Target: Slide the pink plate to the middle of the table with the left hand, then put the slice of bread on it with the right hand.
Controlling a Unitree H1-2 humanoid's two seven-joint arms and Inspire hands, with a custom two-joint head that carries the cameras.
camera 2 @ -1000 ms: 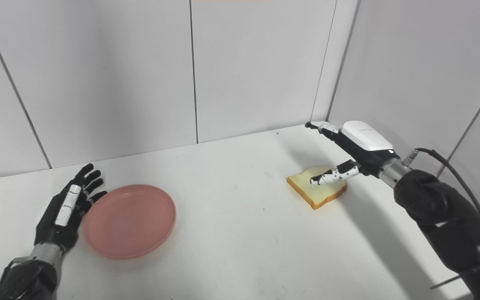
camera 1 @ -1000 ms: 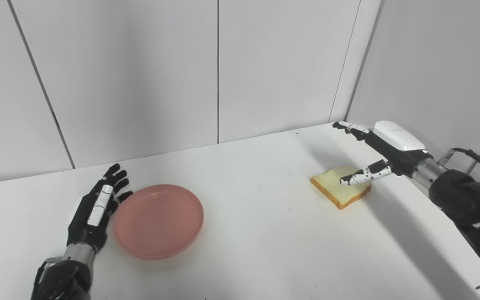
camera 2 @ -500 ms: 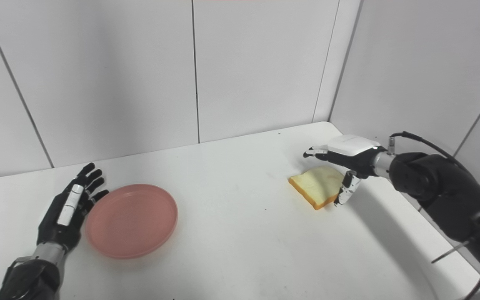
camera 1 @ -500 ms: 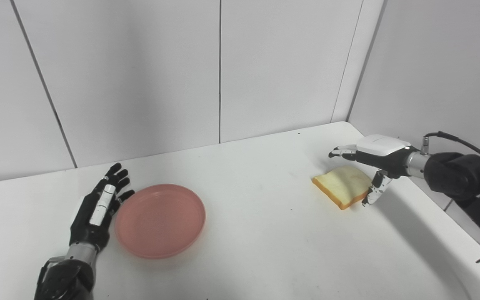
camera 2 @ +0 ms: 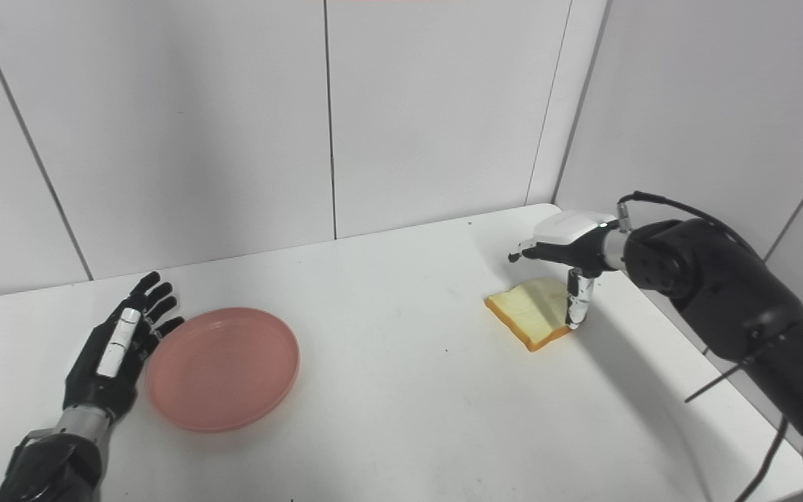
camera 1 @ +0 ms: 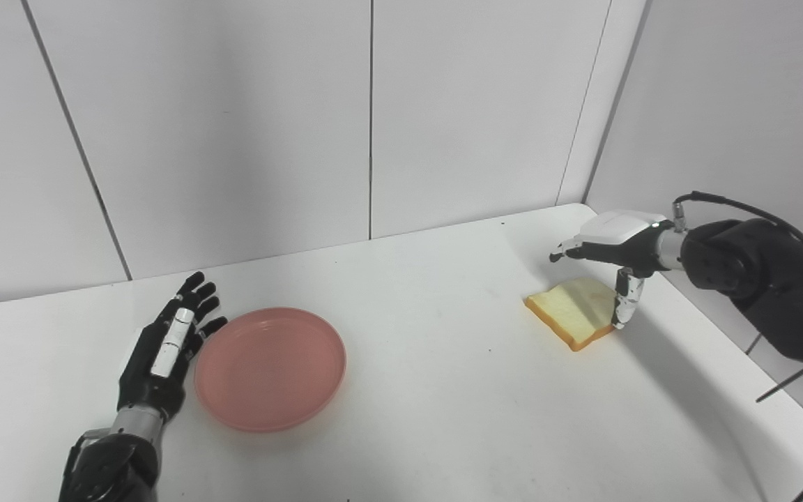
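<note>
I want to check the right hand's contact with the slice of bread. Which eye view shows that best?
The left eye view, slightly: there the right hand hangs over the tan-crusted slice of bread with its thumb pointing down at the slice's right edge. The right eye view shows the same pose, with the arm filling more of the frame. Neither confirms touch.

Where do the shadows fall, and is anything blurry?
Left eye view: the right robot hand and arm throw a long soft shadow down the table; the plate a faint one. Right eye view: sharp, evenly lit, no glare.
</note>
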